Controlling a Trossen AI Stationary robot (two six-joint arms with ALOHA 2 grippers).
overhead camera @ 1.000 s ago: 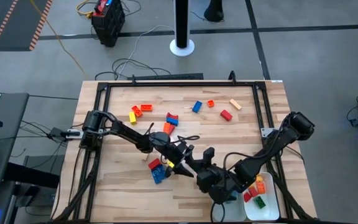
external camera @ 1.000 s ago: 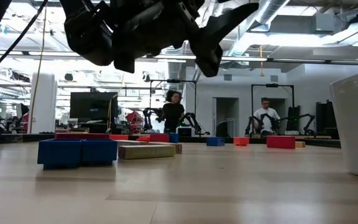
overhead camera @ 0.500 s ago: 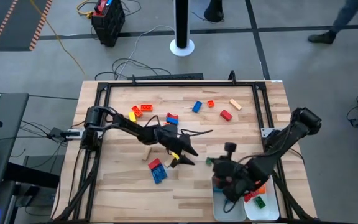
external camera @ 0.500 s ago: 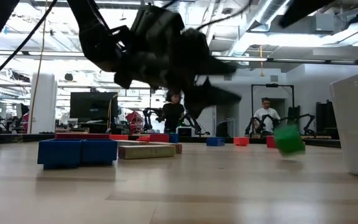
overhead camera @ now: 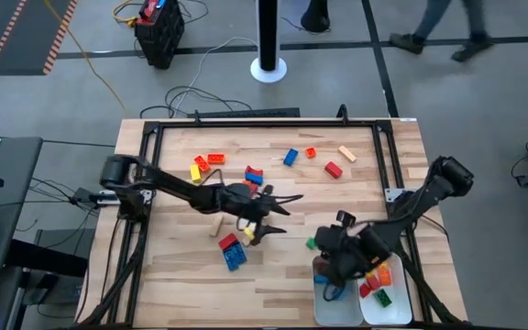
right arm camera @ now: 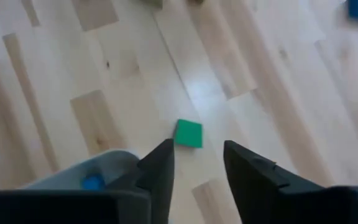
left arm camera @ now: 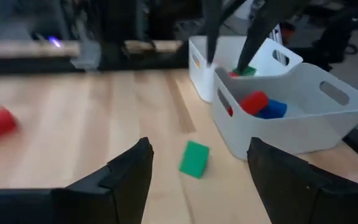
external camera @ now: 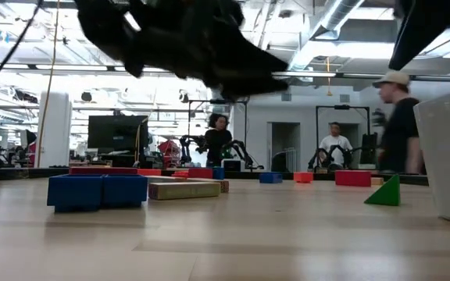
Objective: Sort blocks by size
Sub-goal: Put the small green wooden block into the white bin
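Observation:
A small green block [overhead camera: 311, 243] lies tilted on the wood table, close to the corner of the nearer white tray [left arm camera: 303, 134]; no gripper touches it. My right gripper [right arm camera: 197, 155] hangs open above it, fingers slanting down, the block [right arm camera: 189, 134] just beyond their tips. My left gripper [overhead camera: 282, 215] stands open at mid-table, pointing toward the trays with nothing between its fingers; the green block [left arm camera: 194, 158] lies ahead of it. Other blocks lie scattered on the table: a blue and red pair [overhead camera: 230, 249] and a tan one [overhead camera: 216, 225].
Several blocks lie along the far half of the table, among them an orange and yellow cluster [overhead camera: 204, 165] and a red one [overhead camera: 333, 170]. Two white trays [overhead camera: 390, 307] stand at the near right corner, holding red, blue, orange and green blocks. A person walks beyond the table.
The green block has fallen from the air near my right gripper onto the table and now lies tilted beside the tray. My right gripper has gone toward the table's right edge, away from my left gripper. My left gripper has drawn back toward the far edge and rolled.

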